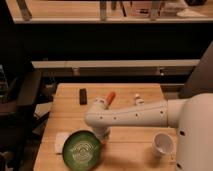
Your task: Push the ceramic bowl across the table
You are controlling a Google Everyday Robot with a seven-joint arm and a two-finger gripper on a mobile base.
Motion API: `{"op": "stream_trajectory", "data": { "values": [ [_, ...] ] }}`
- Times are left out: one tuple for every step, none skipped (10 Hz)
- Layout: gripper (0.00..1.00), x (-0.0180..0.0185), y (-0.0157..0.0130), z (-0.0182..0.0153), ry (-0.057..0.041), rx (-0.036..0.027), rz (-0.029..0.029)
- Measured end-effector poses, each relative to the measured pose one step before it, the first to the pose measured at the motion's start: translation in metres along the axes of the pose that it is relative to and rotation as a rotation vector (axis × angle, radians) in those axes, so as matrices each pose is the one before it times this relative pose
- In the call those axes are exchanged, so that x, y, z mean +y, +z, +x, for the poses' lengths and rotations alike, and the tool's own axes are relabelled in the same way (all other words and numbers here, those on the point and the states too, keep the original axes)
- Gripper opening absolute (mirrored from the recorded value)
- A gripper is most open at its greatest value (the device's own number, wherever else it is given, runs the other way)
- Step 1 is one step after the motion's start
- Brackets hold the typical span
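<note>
The ceramic bowl (83, 149) is dark green and glossy with a pale swirl inside. It sits near the front left of the pale wooden table (130, 142). My white arm reaches in from the right and bends down at its elbow. The gripper (103, 136) comes down at the bowl's right rim, touching or just beside it. The arm's wrist hides the fingertips.
A white sponge-like pad (61, 141) lies just left of the bowl. A small white cup (163, 144) stands at the front right. Farther back lie a black rectangular object (83, 96), an orange-capped item (109, 97) and a small white item (138, 99). A dark chair (20, 100) stands at the left.
</note>
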Motion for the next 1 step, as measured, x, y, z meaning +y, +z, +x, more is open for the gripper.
{"op": "stream_trajectory", "data": {
  "values": [
    [0.0, -0.00163, -0.0003, -0.00401, -0.0051, 0.00153, 0.0]
  ]
}}
